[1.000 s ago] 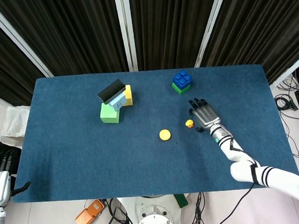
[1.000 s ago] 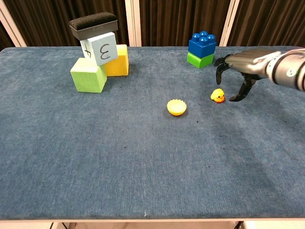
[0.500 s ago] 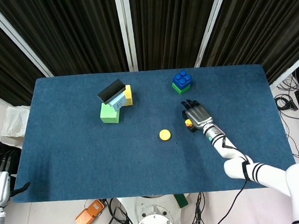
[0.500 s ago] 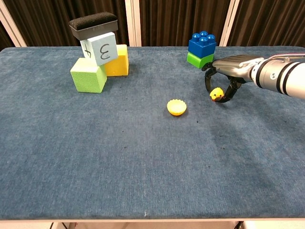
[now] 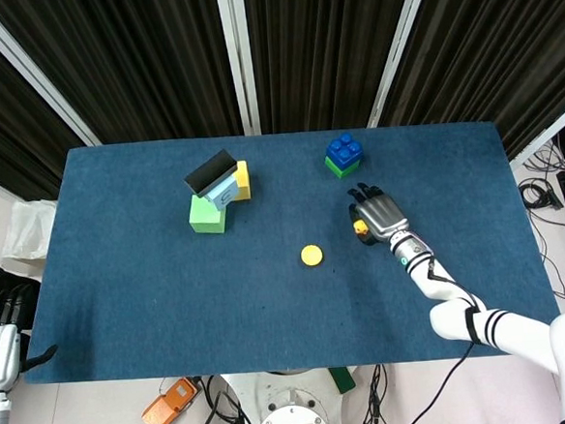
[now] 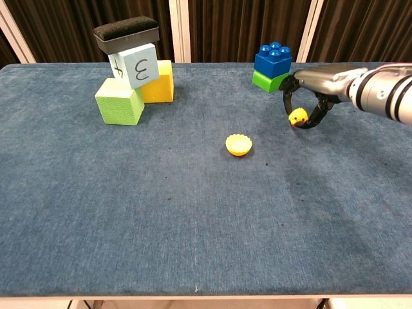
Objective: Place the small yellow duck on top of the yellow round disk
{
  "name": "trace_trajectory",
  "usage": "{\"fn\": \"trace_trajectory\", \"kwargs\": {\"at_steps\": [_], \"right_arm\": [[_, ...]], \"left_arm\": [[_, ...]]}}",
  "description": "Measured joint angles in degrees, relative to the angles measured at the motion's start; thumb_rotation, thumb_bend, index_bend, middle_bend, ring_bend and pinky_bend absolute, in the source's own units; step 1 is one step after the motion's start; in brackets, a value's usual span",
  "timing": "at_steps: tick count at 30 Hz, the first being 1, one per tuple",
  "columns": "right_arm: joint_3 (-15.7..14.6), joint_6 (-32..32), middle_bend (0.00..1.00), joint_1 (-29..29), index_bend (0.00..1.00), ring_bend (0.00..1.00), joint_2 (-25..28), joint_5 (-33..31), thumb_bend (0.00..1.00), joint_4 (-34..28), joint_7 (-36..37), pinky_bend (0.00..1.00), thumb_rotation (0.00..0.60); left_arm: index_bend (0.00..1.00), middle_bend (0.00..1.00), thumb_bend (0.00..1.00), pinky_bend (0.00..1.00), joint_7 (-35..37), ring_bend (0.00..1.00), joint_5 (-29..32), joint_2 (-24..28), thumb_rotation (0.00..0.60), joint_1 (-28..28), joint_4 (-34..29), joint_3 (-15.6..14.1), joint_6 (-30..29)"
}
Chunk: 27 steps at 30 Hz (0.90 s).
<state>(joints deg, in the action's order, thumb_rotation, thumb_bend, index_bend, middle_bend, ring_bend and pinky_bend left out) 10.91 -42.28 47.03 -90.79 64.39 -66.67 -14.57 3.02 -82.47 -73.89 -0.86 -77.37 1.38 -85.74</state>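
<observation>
Duck (image 6: 297,117) pinched in right hand (image 5: 379,215) fingers (image 6: 288,105), facing unclear, right of yellow disk (image 6: 239,144).

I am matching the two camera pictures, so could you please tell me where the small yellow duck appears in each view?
Head view: the small yellow duck sits right of centre, under the right hand, right of the yellow round disk.
Chest view: upper right, held in the right hand's fingers, off the cloth.
Shared landmark: the blue and green brick stack, just beyond it.
</observation>
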Motion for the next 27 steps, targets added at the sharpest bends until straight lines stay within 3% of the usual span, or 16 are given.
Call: {"fn": "trace_trajectory", "kwargs": {"at_steps": [13,27], "right_arm": [[1.09,-5.14,0.19,-0.08,0.7,0.11,9.0,3.67,0.52,-18.75,-2.07,0.19,0.6],[-0.11,-1.8,0.18,6.61,0.68,0.11,-1.0,-0.81,0.52,-13.44,-10.64,0.19,0.6]], "left_arm": [[0.06,0.06,0.0,0.0,0.48,0.02,-0.67,-0.25,0.6,-0.17,0.02,-0.02,-0.7],[0.06,0.06,0.0,0.0,2.24,0.02,-0.09,-0.94,0.6,-1.34,2.0,-0.42,-0.93]]}}
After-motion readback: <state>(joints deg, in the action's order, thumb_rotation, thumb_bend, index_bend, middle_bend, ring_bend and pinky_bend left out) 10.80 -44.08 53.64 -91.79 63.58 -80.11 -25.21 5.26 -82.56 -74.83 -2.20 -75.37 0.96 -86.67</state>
